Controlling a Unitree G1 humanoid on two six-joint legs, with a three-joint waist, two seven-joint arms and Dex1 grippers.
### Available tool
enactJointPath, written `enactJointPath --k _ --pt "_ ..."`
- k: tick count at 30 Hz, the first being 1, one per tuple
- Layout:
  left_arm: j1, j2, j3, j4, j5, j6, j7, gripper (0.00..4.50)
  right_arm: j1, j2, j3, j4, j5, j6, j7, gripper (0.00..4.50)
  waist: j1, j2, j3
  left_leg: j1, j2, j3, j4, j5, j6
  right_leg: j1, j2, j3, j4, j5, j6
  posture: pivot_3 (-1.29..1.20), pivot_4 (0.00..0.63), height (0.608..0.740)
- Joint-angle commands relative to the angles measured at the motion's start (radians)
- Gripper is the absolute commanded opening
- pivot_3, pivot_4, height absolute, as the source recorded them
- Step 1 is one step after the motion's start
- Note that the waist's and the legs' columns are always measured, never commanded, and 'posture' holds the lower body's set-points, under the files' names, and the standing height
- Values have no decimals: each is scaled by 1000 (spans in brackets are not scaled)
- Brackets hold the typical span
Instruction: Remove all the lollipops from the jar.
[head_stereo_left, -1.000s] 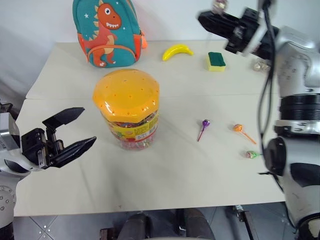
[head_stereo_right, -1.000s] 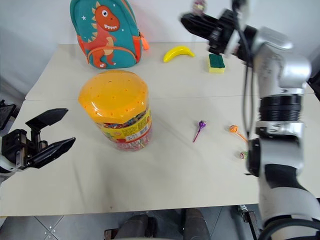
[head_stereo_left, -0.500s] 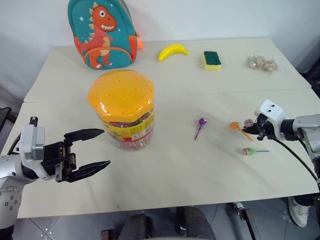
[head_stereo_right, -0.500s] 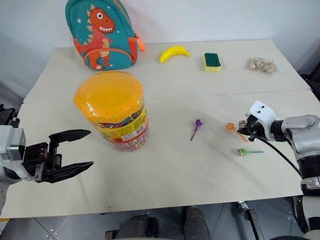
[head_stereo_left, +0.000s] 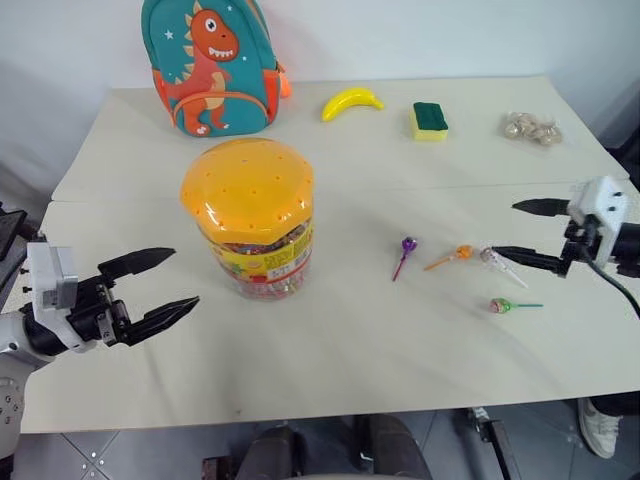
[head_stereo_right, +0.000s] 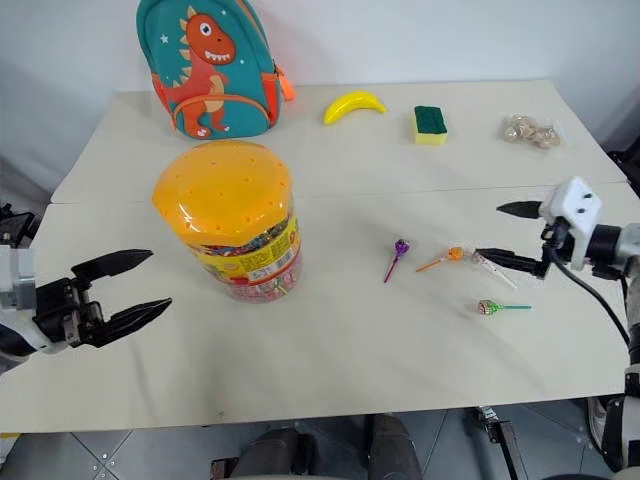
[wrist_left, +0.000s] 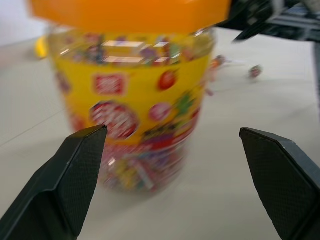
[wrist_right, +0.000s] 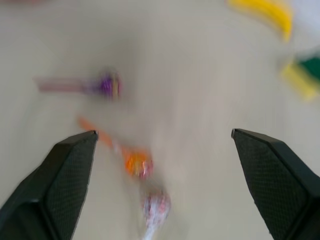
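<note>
Left eye view: a pale table (head_stereo_left: 330, 350) against a white wall. The jar (head_stereo_left: 252, 218), lid on, stands at 2 o'clock from the left gripper (head_stereo_left: 158, 285), jaws apart. Four lollipops (head_stereo_left: 460, 252) lie at the right gripper's (head_stereo_left: 528, 233) 9 o'clock; its jaws are wide, level, empty.

Left wrist view: the jar fills the gap between spread fingers (wrist_left: 75, 175).

Right wrist view: lollipops lie between spread fingers (wrist_right: 65, 175).
</note>
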Motion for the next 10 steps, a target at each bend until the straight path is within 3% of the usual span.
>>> enactJointPath --k 1,5,10 --pt "32 3 36 67 77 -75 -3 4500 152 25 -60 -327 199 139 57 4479 2 0 0 0 1 -1 -1 0 0 0 0 0 0 0 0 0 150 740" --pt "67 -26 31 77 126 -124 25 4500 411 113 -18 -647 239 125 32 4479 22 -4 -2 0 3 -6 -1 -2 -3 3 1 -5 -2 -1 -1 0 150 740" --pt "174 -108 45 1 179 -190 92 4500 484 241 -38 -623 158 12 -105 4479 24 -3 -2 1 -2 -4 1 -2 1 5 -3 -1 -4 3 2 0 150 740"
